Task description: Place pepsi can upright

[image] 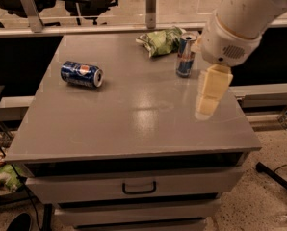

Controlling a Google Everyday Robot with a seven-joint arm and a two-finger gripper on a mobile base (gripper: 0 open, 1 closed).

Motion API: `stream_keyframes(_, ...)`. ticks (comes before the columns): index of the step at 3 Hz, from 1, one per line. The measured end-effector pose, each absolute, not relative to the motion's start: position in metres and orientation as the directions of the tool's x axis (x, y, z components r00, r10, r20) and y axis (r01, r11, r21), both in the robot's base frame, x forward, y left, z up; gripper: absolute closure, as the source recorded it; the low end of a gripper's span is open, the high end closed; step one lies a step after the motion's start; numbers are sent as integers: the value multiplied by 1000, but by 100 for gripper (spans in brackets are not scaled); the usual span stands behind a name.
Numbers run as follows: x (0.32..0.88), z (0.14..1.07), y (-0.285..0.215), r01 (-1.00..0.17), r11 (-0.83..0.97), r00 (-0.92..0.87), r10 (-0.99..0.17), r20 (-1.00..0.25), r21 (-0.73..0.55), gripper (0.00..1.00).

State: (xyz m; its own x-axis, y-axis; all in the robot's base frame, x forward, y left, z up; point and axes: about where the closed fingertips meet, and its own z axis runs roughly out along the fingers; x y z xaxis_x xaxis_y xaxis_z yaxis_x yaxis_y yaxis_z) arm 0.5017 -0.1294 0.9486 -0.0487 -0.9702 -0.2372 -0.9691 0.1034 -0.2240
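Your gripper (206, 106) sits over the right side of the grey table (134, 129), its cream tip pointing down beneath the bulky white wrist (240, 23). It shows side-on, so you cannot tell whether it is open or closed. Count two cans on the tabletop, one snack bag, and the one gripper. The nearer can is the slim silver-and-blue can (186, 55), standing upright just beyond and to the left of the gripper as you see it, partly behind the gripper's edge. Touching or nearly touching it on the far side lies the crumpled green chip bag (160, 41). The pepsi can (82, 74) is the one you want: it lies on its side in the left rear part of the table, well apart from the gripper, right across the tabletop from it. Its logo faces up and one silver end points to the right. Below the tabletop you see a drawer with a dark handle (139, 187).
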Motion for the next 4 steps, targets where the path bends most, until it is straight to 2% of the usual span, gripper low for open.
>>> stream_keyframes(2, 567, 932, -61, -980, 63, -12, -966, -257, -188, 0)
stream_keyframes(4, 598, 908, 9, -984, 77, -43, -979, -202, -162, 0)
